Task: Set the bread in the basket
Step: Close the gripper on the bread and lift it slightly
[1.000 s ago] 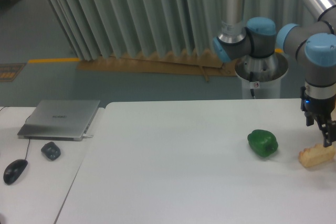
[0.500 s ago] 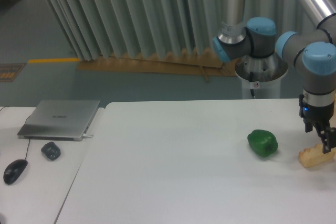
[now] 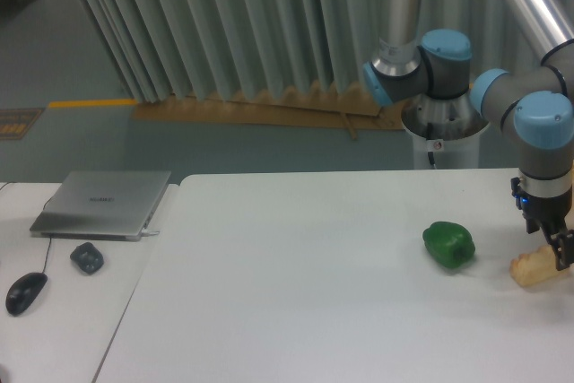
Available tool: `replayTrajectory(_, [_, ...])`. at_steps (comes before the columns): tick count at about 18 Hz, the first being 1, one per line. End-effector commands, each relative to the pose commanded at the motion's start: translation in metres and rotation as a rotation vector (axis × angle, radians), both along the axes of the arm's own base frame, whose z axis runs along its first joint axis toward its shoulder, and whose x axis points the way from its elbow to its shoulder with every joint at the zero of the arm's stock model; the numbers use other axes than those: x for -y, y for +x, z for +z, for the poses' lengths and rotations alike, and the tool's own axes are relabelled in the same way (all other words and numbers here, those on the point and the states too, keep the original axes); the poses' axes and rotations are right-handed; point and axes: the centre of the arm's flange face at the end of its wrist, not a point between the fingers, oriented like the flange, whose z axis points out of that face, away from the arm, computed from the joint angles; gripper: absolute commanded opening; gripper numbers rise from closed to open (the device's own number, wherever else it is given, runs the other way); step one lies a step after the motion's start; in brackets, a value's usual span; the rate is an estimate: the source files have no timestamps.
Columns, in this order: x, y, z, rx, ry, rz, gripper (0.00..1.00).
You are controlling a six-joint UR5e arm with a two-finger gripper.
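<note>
Bread: golden-tan chunk lying at the right edge of the white table, to the right of the pepper and apart from it; its right end is hidden behind the fingers.
Gripper: pointing down at the bread's right end, dark fingers open, still above the chunk; partly cut off by the picture's edge.
Green pepper: glossy, resting on the table left of the bread.
Mouse: black, on the left desk near the front.
Dark object: small, rounded, just in front of the laptop.
Laptop: silver, lid closed, on the left desk.
Arm: grey with blue joints, rising behind the table's right side.
Curtain: pale pleated backdrop.
</note>
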Motion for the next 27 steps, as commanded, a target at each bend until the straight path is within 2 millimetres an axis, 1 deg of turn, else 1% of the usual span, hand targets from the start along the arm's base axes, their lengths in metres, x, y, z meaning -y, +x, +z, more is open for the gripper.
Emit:
replayTrajectory(4, [-0.005,0.004,-0.009,-0.029,-0.067,0.002,0.99])
replayTrajectory(5, [-0.008,0.002,-0.013,-0.025,-0.07,0.005,0.99])
replayTrajectory(10, [-0.012,-0.004,-0.023,-0.016,-0.077,0.008,0.99])
replayTrajectory(13, [-0.014,-0.006,-0.022,-0.02,-0.075,0.007,0.98])
replayTrajectory(14, [-0.013,-0.006,-0.022,-0.018,-0.076,0.007,0.95])
replayTrajectory(16, [-0.013,-0.006,-0.022,-0.017,-0.077,0.008,0.62])
replayTrajectory(17, [-0.013,-0.006,-0.022,-0.016,-0.077,0.008,0.43])
replayTrajectory(18, [-0.013,-0.006,-0.021,-0.017,-0.077,0.007,0.32])
replayTrajectory(19, [-0.013,-0.006,-0.02,-0.018,-0.076,0.008,0.27])
replayTrajectory(20, [-0.013,-0.005,-0.02,-0.018,-0.076,0.008,0.24])
replayTrajectory(22, [-0.013,-0.004,-0.016,-0.022,-0.073,0.008,0.13])
replayTrajectory(24, [-0.014,-0.004,-0.015,-0.027,-0.067,0.031,0.06])
replayTrajectory(25, [-0.014,-0.004,-0.014,-0.029,-0.062,0.049,0.04])
replayTrajectory(27, [-0.018,-0.008,-0.001,-0.047,-0.035,0.066,0.04])
